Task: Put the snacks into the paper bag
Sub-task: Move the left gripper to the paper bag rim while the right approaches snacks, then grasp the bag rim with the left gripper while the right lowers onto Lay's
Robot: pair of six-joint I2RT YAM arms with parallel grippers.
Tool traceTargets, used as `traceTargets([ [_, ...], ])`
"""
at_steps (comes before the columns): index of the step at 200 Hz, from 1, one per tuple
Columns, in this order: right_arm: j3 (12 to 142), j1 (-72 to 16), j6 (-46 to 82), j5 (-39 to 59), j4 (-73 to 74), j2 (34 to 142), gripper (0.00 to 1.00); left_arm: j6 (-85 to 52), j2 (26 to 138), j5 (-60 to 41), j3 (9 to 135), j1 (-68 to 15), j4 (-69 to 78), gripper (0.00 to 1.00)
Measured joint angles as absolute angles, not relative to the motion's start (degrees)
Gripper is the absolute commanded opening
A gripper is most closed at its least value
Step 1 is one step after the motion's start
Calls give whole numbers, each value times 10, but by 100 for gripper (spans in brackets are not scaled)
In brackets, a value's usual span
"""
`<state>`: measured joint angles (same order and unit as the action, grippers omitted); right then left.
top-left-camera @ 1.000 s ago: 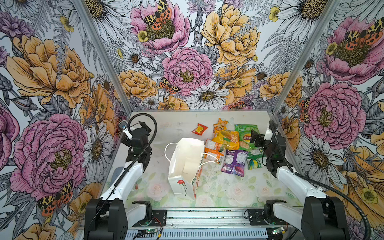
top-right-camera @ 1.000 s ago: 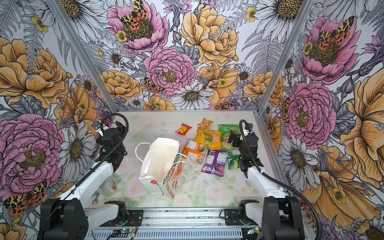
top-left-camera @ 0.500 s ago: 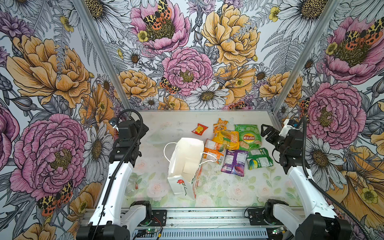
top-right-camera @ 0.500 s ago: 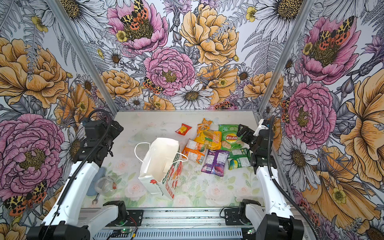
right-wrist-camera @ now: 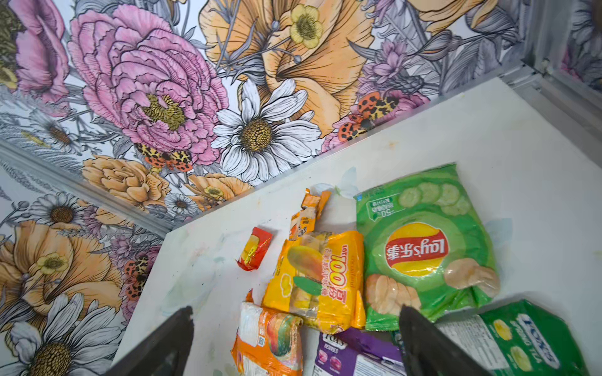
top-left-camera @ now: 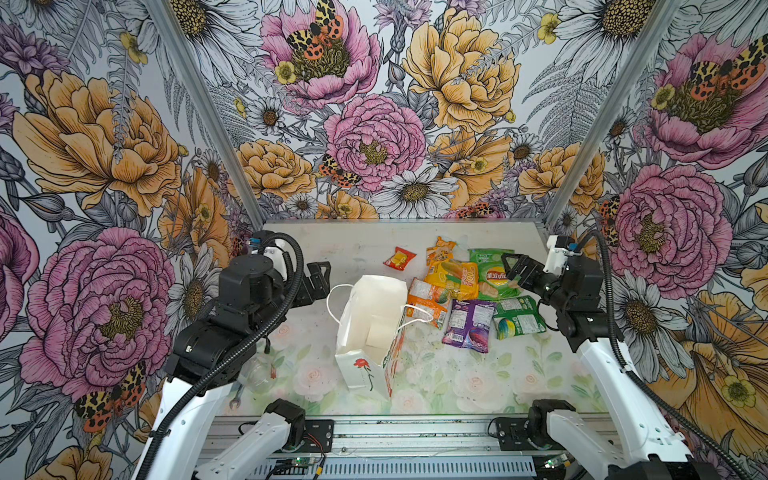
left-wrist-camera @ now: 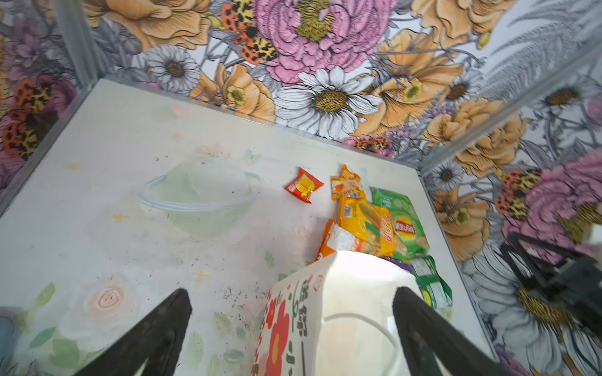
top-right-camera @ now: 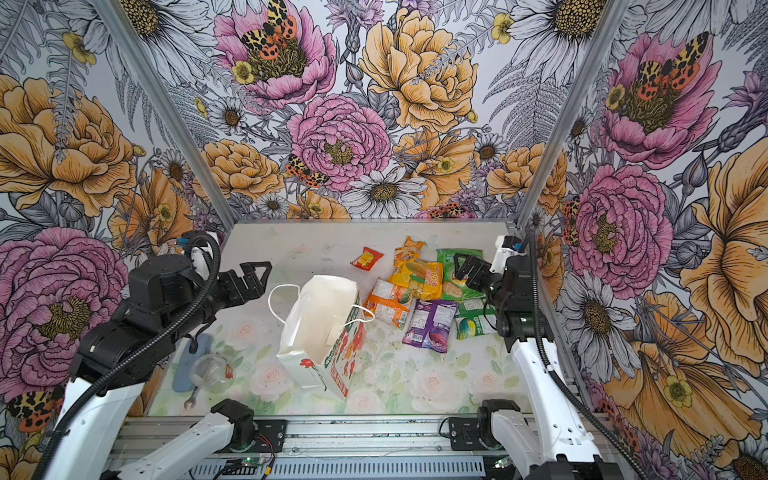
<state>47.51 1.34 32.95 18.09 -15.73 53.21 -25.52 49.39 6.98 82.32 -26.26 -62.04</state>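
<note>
Nothing looks packed so far. The paper bag (top-left-camera: 352, 372) stands upright with its mouth open near the middle of the bench (top-left-camera: 457, 386), and what shows of its inside is bare. Seven snacks show, clustered between the bag and the right edge, toward the back: a small red packet (top-left-camera: 399, 259), a small orange packet (top-left-camera: 440, 249), a yellow mango packet (top-left-camera: 455, 276), a green Lay's crisp packet (top-left-camera: 492, 278), an orange-white packet (top-left-camera: 428, 299), a purple Fox's packet (top-left-camera: 469, 326) and a green Fox's packet (top-left-camera: 517, 322). So the whole job remains. The left arm (top-left-camera: 232, 332) reaches in from the left edge, and the left fingers (left-wrist-camera: 153, 338) are spread wide and empty, aimed at the bag's rim but apart from it. The right arm (top-left-camera: 582, 291) leans in from the right edge, and the right fingers (right-wrist-camera: 426, 341), also spread and empty, hover above the crisp packet, probably the first pick.
</note>
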Motion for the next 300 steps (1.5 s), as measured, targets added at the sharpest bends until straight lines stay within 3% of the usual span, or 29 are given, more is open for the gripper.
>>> traceTargets([
  [42, 469, -2, 329, 147, -170, 520, 100, -279, 550, 109, 915, -401, -733, 99],
  [104, 468, -5, 325, 121, -174, 522, 100, -327, 618, 83, 907, -461, -858, 97],
  [184, 465, -5, 326, 107, -173, 523, 99, -362, 631, 83, 850, -475, -898, 69],
  [249, 462, -5, 326, 107, -173, 523, 98, -368, 622, 84, 810, -470, -878, 35],
  [300, 455, -5, 326, 107, -171, 523, 98, -371, 599, 86, 805, -449, -858, 32],
])
